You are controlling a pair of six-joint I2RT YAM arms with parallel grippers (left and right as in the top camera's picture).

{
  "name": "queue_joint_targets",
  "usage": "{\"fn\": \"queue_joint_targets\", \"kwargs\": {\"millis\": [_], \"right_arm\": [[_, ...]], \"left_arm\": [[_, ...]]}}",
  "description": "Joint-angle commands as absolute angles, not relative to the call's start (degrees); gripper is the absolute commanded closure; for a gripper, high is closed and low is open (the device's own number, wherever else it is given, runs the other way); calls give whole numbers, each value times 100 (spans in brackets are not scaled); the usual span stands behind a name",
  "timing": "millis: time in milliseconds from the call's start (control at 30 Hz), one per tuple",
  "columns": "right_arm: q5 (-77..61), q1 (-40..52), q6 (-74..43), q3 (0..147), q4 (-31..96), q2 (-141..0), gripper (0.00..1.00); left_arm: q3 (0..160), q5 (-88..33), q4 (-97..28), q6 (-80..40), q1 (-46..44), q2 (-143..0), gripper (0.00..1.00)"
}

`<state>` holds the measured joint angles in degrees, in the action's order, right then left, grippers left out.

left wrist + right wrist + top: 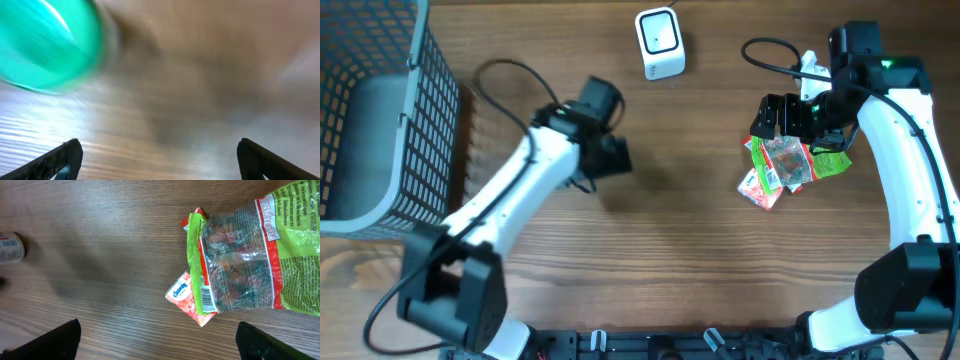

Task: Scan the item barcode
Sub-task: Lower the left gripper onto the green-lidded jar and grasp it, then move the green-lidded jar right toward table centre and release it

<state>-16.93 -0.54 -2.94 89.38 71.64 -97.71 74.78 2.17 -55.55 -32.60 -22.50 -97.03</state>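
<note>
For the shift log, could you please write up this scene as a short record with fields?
scanner: white, far side of the table, between the arms
snack bag: clear and green, flat on the table, overlapping a Kleenex pack
barcode: facing up on the bag's edge
left tool: open, empty; its view is blurred
right tool: open, empty, hovering near the snack bag
wire basket: left side
teal object: too blurred to identify
</note>
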Motion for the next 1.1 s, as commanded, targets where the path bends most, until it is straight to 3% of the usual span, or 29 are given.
{"fn": "queue_joint_targets", "kwargs": {"millis": [0, 200, 300, 400, 600, 867, 1067], "right_arm": [[-1813, -49, -303, 8912, 7159, -9730, 0], [-1813, -49, -305, 8912, 7142, -9730, 0], [-1813, -49, -305, 8912, 7161, -9730, 0], [-1813, -49, -305, 8912, 7166, -9730, 0], [-1811, -49, -305, 8912, 7159, -9730, 0], [-1806, -49, -303, 8912, 7157, -9730, 0], [-1787, -49, -303, 8912, 7144, -9730, 0]], "left_arm": [[7717, 563, -5509, -3500, -1426, -9299, 1], [7710, 556, -5111, -3433, -707, -9623, 0], [7710, 910, -4678, -3433, -548, -9837, 22], [7710, 906, -4292, -3435, -410, -10018, 59], [7710, 412, -4167, -3173, -489, -10613, 77], [7710, -1142, -4364, -2543, -521, -10759, 86], [7710, -1269, -5245, -2502, -650, -10763, 86]]}}
